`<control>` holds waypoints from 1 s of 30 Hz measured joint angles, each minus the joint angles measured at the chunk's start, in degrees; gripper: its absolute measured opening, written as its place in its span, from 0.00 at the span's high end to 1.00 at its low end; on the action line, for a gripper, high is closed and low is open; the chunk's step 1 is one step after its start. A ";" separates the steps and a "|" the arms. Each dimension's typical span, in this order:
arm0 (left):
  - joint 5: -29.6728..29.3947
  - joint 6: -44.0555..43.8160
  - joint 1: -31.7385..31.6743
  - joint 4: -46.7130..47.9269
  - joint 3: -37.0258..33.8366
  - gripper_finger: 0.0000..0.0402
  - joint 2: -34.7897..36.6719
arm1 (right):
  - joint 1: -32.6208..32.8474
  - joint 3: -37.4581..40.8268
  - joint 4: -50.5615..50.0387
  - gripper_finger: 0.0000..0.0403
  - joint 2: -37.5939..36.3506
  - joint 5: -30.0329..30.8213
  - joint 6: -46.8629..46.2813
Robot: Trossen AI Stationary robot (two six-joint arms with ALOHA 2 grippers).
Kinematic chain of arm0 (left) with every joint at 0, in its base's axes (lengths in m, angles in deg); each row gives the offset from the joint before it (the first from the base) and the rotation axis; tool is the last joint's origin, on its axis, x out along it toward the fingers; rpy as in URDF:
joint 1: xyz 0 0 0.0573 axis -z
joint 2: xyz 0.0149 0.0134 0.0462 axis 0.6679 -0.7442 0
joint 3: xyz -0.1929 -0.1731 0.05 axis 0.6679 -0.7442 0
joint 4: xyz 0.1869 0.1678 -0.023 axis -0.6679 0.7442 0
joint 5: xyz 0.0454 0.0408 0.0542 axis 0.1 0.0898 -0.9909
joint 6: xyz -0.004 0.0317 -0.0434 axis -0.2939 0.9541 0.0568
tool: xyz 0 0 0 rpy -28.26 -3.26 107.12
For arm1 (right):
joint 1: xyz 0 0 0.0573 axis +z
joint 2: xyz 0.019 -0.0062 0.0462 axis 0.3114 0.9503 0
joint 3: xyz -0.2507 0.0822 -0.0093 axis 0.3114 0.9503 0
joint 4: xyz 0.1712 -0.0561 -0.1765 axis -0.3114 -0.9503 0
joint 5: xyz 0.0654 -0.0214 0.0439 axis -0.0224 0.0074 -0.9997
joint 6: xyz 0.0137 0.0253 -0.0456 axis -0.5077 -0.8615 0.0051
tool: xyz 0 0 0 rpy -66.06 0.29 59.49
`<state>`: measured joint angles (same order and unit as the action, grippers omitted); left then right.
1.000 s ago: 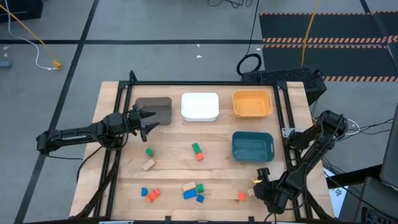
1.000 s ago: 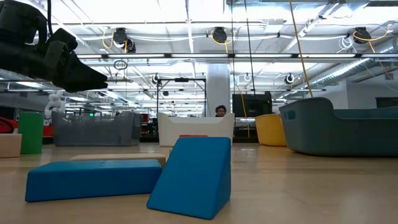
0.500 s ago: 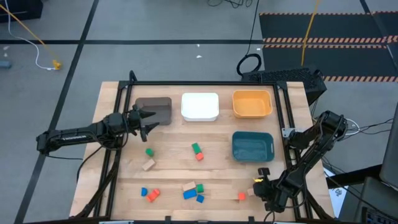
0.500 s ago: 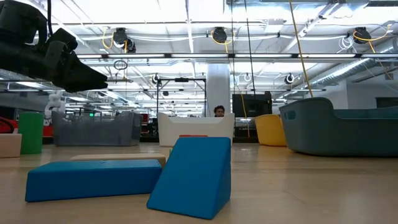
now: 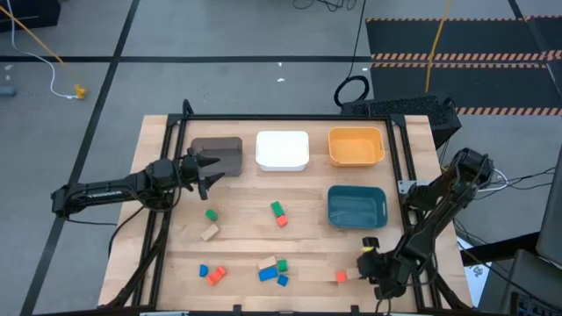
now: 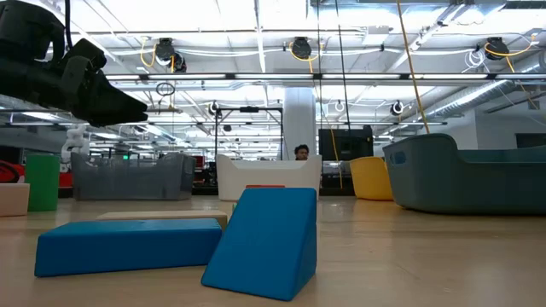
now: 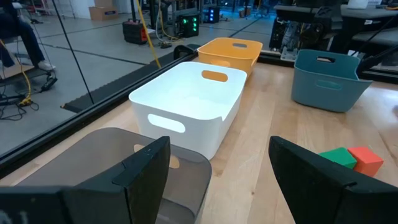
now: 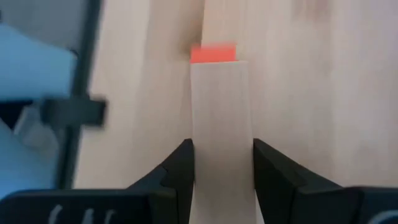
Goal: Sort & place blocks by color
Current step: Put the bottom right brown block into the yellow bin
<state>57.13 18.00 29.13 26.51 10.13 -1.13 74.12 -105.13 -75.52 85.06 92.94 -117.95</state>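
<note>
You've got the left gripper (image 5: pixel 213 168) hovering w/ fingers spread apart, nothing between them, right at the brown bin (image 5: pixel 219 155), its tips over the bin's near corner. Taking the white bin (image 5: pixel 282 150) as landmark: brown bin sits just left of it, orange bin (image 5: pixel 356 147) just right, teal bin (image 5: pixel 356 207) right and nearer the front edge.

Blocks lie on open wood in front of the white bin. Left first: a green cube (image 5: pixel 211 213) and a pale wood block (image 5: pixel 209 232), then a blue (image 5: pixel 203 271) + red-orange pair (image 5: pixel 215 275) close to the table's front edge. Straight in front of the white bin: green block (image 5: pixel 277 209) touching a red-orange one (image 5: pixel 282 220). Nearer the front: a cluster of pale, green and blue blocks (image 5: pixel 268 274). Wide bare wood btwn these groups.

Right gripper (image 5: pixel 369 266) is at the front-right corner, well off from the white bin, fingers clamped on a pale wood bar (image 8: pixel 221 124). A red-orange block (image 8: pixel 213 53) sits at the bar's far end, touching or just beside it. The table's dark frame rail (image 5: pixel 399 167) runs close by on that side.
</note>
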 joint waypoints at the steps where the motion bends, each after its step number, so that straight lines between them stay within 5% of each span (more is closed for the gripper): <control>1: 0.00 0.00 0.00 0.00 -0.02 0.32 0.02 | -0.42 0.00 0.74 0.72 -1.23 1.32 1.58; 6: 0.00 0.00 0.00 0.00 -0.01 0.32 0.02 | -3.03 -0.11 1.41 0.72 -9.60 11.97 11.16; 12: 0.01 0.00 0.00 0.02 -0.02 0.32 0.02 | -8.07 -0.09 0.28 0.72 -18.82 36.38 25.79; 17: 0.02 0.00 0.00 0.02 0.00 0.32 0.02 | -15.58 -0.11 0.01 0.72 -24.80 50.95 42.02; 24: 0.00 0.00 0.00 0.02 0.00 0.32 0.00 | -31.69 -0.11 -3.59 0.69 -29.77 52.92 52.97; 30: 0.00 0.00 0.00 0.01 -0.01 0.32 0.02 | -46.81 -0.11 -9.97 0.71 -30.75 46.03 49.70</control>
<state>57.13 18.00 29.13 26.52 10.13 -1.11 27.31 -105.24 -85.49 54.32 138.97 -68.25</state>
